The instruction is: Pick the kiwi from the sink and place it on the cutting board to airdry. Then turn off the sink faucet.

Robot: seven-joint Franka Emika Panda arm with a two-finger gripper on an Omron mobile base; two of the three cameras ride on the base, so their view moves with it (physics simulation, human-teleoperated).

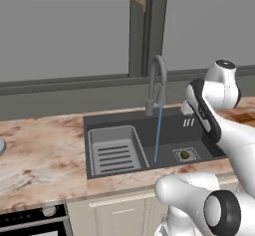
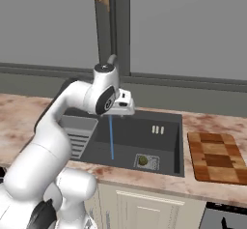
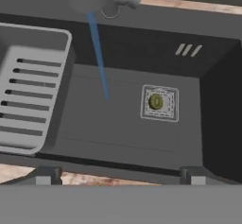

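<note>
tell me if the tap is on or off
On: a blue stream runs from the tap spout down to the sink floor.

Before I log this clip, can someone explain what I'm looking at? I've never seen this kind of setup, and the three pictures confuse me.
It is a rendered kitchen with a white robot arm on a driving base. Two pictures come from cameras on the base, behind the arm to its left and right. The third looks down from a camera on the hand; its two dark fingertips stand apart, holding nothing. Below lies a dark sink with a grey ribbed tray on one side. A kiwi sits on the square drain grate. The faucet is running: the blue streak is water. A checkered cutting board lies on the marbled countertop, right of the sink.
</note>
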